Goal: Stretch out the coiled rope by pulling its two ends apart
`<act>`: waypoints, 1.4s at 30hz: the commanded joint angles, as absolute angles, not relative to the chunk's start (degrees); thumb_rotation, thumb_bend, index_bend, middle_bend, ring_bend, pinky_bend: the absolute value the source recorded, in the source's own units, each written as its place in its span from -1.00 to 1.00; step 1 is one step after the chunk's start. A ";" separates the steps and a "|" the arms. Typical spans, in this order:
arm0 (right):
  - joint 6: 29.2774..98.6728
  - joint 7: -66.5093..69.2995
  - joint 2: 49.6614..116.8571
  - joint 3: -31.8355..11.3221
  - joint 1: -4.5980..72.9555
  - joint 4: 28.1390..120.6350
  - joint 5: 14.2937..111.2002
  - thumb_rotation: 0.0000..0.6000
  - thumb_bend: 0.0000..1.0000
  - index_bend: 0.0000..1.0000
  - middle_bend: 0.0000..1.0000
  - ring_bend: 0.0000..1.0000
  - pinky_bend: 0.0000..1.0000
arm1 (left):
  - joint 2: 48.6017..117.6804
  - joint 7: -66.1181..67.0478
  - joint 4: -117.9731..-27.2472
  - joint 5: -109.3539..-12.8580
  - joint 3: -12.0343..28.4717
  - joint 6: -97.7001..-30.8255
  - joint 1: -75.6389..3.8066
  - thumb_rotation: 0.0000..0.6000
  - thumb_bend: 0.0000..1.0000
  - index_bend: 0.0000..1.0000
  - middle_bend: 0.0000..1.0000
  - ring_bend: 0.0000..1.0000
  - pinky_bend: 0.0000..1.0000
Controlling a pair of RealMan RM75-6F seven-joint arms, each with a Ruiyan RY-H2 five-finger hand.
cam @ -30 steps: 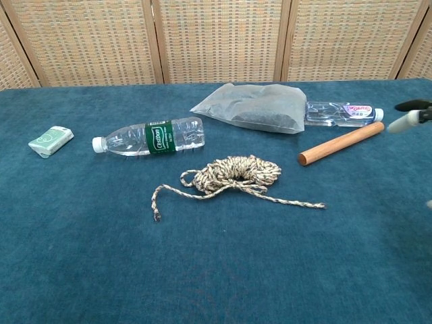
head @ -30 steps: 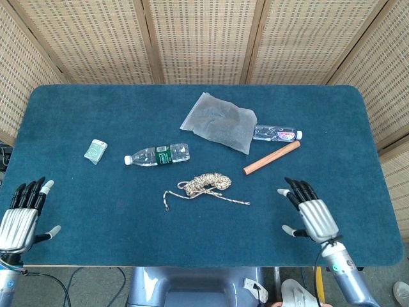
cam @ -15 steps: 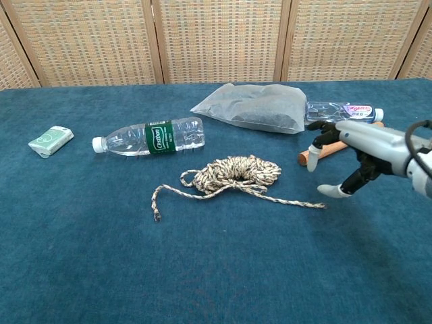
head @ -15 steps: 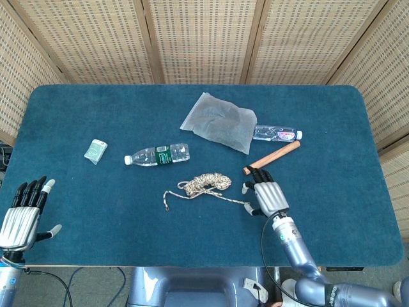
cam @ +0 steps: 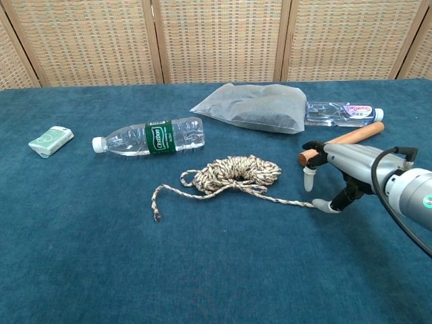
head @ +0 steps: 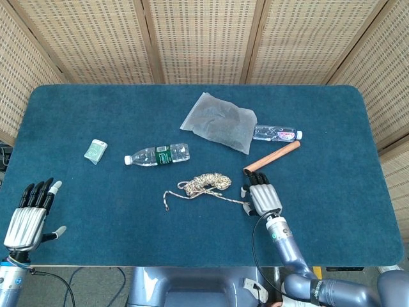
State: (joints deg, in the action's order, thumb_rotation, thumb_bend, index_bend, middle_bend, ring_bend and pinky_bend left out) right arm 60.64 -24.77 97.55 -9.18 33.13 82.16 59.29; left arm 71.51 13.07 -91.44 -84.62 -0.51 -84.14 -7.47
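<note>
**Right hand arrives at the rope's right end**

The right hand [cam: 337, 172] is now at the right end of the rope [cam: 233, 174], where 1 second ago it was waiting near the table edge, well apart from it. Half a second ago it was already close; now it is lower, and in the chest view its thumb tip touches or almost touches the frayed end on the cloth. The fingers reach forward toward the wooden rod, still apart, and I see nothing held between them. I judge that the grasp is starting, not done.

The rope lies in the middle of the blue table [head: 332, 128], its coil in front of the green-label bottle [cam: 150, 137] and its 2 loose ends spread left and right. It has not moved from its earlier place.

The left hand [head: 30, 214] stays near the front left corner, fingers spread and holding nothing, far from the left rope end [cam: 156, 206]. It has only shifted a little. For the task, this hand must still come to its end before any pulling.

The wooden rod [cam: 343, 142] lies just behind the right hand.
</note>
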 commanded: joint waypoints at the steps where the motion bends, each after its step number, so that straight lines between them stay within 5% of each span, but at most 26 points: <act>1: 60.46 -25.04 98.42 -9.10 33.36 81.14 59.12 1.00 -0.31 -0.05 -1.00 -1.00 -1.00 | 71.58 13.15 -91.46 -84.75 -0.46 -84.08 -7.43 1.00 -1.00 -1.00 -1.00 -1.00 -1.00; 31: 59.48 -28.26 101.08 -8.54 34.14 78.02 57.75 1.00 -0.15 0.13 -1.00 -1.00 -1.00 | 71.37 12.84 -91.68 -85.29 0.16 -83.50 -6.93 1.00 -1.00 -1.00 -1.00 -1.00 -1.00; 42: 60.29 -27.10 101.76 -8.56 34.03 76.79 59.69 1.00 -0.10 0.37 -1.00 -1.00 -1.00 | 72.21 13.74 -91.50 -85.65 0.60 -82.76 -7.55 1.00 -1.00 -1.00 -1.00 -1.00 -1.00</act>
